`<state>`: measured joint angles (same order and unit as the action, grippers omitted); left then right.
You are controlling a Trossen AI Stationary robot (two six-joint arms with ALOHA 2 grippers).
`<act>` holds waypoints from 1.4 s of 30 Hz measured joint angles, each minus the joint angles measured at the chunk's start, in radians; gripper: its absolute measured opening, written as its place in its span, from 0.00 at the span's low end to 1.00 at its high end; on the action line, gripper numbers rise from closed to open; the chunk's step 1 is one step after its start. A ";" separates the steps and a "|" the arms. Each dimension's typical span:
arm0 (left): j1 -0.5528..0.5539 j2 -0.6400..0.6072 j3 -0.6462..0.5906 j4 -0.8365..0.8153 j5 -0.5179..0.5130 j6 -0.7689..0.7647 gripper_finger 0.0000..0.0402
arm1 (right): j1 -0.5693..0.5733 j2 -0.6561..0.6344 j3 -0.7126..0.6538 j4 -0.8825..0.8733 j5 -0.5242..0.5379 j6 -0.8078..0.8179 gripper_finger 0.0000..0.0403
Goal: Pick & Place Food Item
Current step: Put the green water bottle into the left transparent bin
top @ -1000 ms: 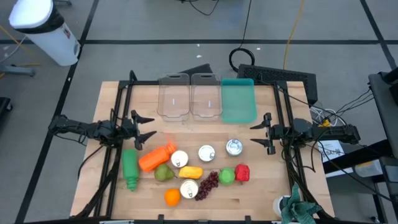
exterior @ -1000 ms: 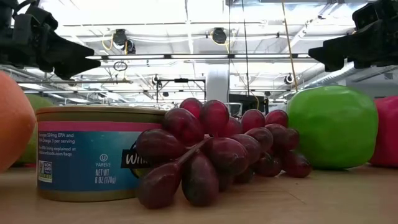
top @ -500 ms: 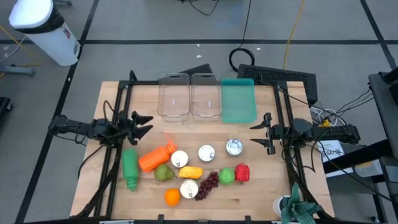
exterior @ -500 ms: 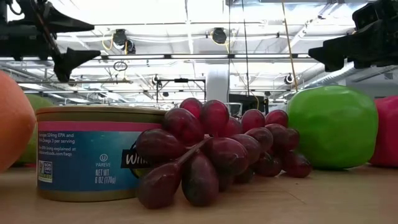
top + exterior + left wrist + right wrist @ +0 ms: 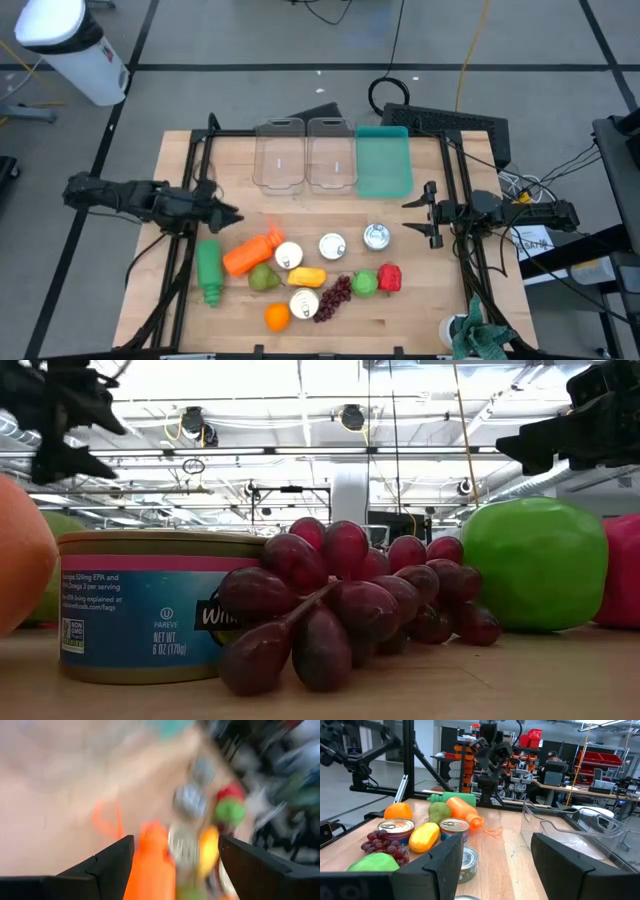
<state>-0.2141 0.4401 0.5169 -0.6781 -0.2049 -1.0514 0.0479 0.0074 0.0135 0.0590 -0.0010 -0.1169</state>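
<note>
Toy foods lie on the table's near half: an orange squeeze bottle (image 5: 250,252), a green bottle-shaped piece (image 5: 208,268), a pear (image 5: 263,278), several tin cans such as one (image 5: 332,245), a yellow piece (image 5: 306,276), an orange (image 5: 277,317), grapes (image 5: 335,295), a green fruit (image 5: 364,283) and a red pepper (image 5: 390,277). My left gripper (image 5: 228,213) hangs open above the table, left of and beyond the orange bottle (image 5: 150,865), and holds nothing. My right gripper (image 5: 427,213) is open and empty at the right, beside a can (image 5: 376,236).
Two clear bins (image 5: 279,153) (image 5: 331,153) and a teal tray (image 5: 383,160) stand along the far edge. Black frame rails (image 5: 190,190) (image 5: 462,190) run down both sides. Bare wood lies between the bins and the food.
My left gripper has drawn back a little toward the table's left edge and has turned about its own axis, so that in the high view its two fingers now lie one over the other. My right arm and the food have kept still.
</note>
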 joint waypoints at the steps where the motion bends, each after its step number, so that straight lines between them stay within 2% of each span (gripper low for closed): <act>1: -0.003 0.066 0.046 -0.045 0.056 -0.042 0.73 | 0.000 0.000 0.000 0.000 0.000 0.000 0.54; 7: -0.038 0.420 0.241 -0.295 0.447 -0.237 0.73 | 0.000 0.000 0.000 0.001 0.000 0.000 0.54; 11: -0.103 0.565 0.289 -0.471 0.534 -0.410 0.73 | 0.000 0.000 0.000 0.000 0.000 0.000 0.54; 14: -0.135 0.632 0.321 -0.608 0.508 -0.495 0.73 | 0.000 0.000 0.000 0.000 0.000 0.000 0.54; 19: -0.238 0.647 0.345 -0.677 0.435 -0.683 0.73 | 0.000 0.000 0.000 0.000 0.000 0.000 0.54; 27: -0.332 0.647 0.345 -0.642 0.391 -0.885 0.73 | 0.000 0.000 0.000 0.000 0.000 0.000 0.54; 31: -0.362 0.651 0.345 -0.573 0.387 -0.895 0.73 | 0.000 0.000 0.000 0.000 0.000 0.000 0.54; 34: -0.394 0.672 0.344 -0.583 0.387 -0.905 0.73 | 0.000 0.000 0.000 0.000 0.000 0.000 0.54; 42: -0.443 0.692 0.283 -0.540 0.396 -1.074 0.73 | 0.000 0.000 0.000 0.000 0.000 0.000 0.54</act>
<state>-0.6571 1.1325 0.8001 -1.2184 0.1906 -2.1256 0.0476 0.0078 0.0138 0.0593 -0.0010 -0.1169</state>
